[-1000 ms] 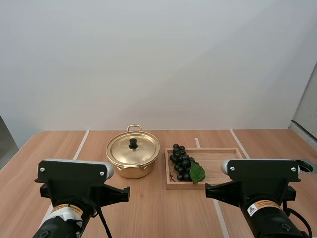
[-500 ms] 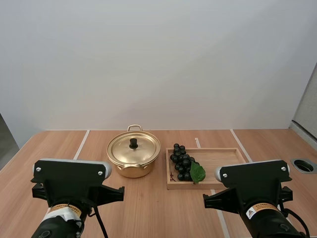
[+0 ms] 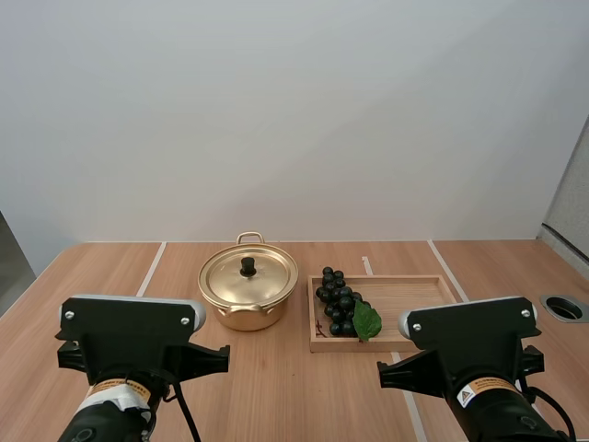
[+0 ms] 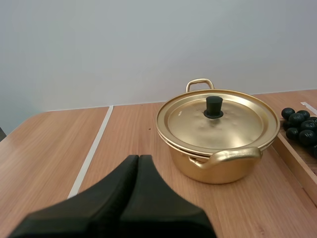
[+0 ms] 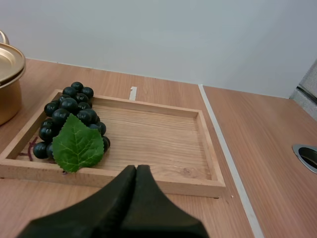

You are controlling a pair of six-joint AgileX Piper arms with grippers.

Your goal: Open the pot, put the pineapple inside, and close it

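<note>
Pressing its two fingers together into one dark wedge, the left gripper (image 4: 139, 157) is pinching nothing and is hovering over the table (image 4: 49, 144) on the near side of the pot (image 4: 218, 166), apart from it. The right gripper (image 5: 136, 167) is showing the same joined wedge with nothing between the tips, hanging to the right of the pot, over the near rim of the wooden tray (image 5: 198, 185). The pot is sitting upright with its lid (image 4: 233, 124) resting on it, the black knob (image 4: 214, 106) pointing up. The tray is lying just right of the pot. The bunch of grapes (image 5: 69, 111), with a green leaf (image 5: 77, 144) on it, is lying in the tray's end nearest the pot.
</note>
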